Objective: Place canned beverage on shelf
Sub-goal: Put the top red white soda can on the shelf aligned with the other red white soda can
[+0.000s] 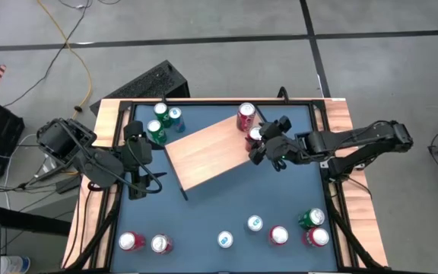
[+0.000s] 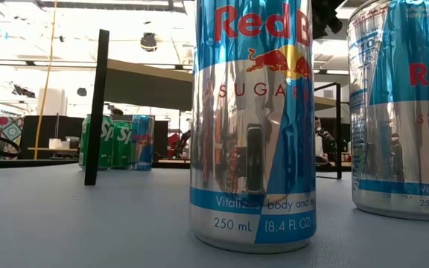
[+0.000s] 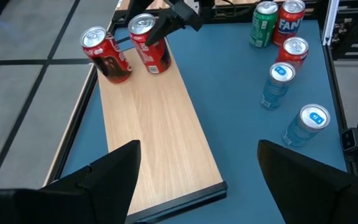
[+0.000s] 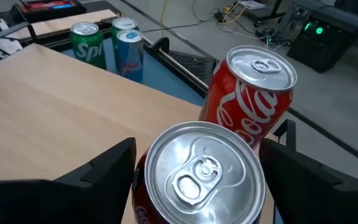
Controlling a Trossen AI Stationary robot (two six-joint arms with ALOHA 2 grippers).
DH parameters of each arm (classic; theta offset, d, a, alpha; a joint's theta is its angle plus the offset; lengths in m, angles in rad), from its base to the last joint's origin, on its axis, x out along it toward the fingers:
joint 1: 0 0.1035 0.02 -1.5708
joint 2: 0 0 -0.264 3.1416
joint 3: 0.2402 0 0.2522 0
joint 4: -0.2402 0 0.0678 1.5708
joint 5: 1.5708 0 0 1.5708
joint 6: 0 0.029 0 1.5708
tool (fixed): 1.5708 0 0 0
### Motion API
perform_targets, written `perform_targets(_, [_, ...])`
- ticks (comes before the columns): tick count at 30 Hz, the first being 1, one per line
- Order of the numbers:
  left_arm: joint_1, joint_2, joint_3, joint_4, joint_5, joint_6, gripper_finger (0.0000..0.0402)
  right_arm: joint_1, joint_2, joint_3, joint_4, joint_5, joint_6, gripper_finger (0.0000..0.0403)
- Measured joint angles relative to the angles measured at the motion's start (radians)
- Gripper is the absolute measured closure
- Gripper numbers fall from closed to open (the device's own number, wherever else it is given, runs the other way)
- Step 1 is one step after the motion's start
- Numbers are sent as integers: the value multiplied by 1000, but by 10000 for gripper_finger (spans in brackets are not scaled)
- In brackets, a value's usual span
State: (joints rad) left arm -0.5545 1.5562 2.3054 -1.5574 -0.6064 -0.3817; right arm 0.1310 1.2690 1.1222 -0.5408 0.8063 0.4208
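Note:
The shelf [image 1: 207, 152], a light wood board on thin black legs, stands slantwise mid-table. Two red cans stand upright on its far right end: one at the corner [image 1: 246, 116] [image 4: 253, 99], one just nearer [image 1: 255, 134] [image 4: 197, 174]. My right gripper [image 1: 258, 144] [image 4: 197, 168] comes in from the table's right, open, with one finger on either side of the nearer can. My left gripper [image 1: 137, 171] [image 3: 197, 174] waits open and holds nothing, off the shelf's left end. My right gripper has its fingers [image 4: 114, 168] on two opposite sides of the nearer red can's upper wall [image 4: 148, 186], slanting down from the table's right. Whether the pads touch the wall I cannot tell. The can stands upright with its base on the shelf.
Green and blue cans [image 1: 162, 122] stand at the table's far left. Several cans line the near edge [image 1: 226, 240], with more at the near right [image 1: 312, 228]. In the low view two silver-blue cans [image 2: 252, 126] [image 2: 401, 112] stand close. The shelf's middle and left are bare wood.

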Motion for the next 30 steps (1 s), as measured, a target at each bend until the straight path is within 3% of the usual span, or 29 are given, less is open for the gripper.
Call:
perform_targets(11, [0,0,0,0,0,-1,93,77,-129,3,33,59,-147,76])
perform_targets(18, [0,0,0,0,0,-2,93,183,-222,-11,-89,-13,-273,76])
perform_targets(22, [0,0,0,0,1,-3,93,223,-288,-137,-45,-25,-276,76])
perform_targets(30, [0,0,0,4,0,-5,93,199,-456,-458,361,-39,-381,76])
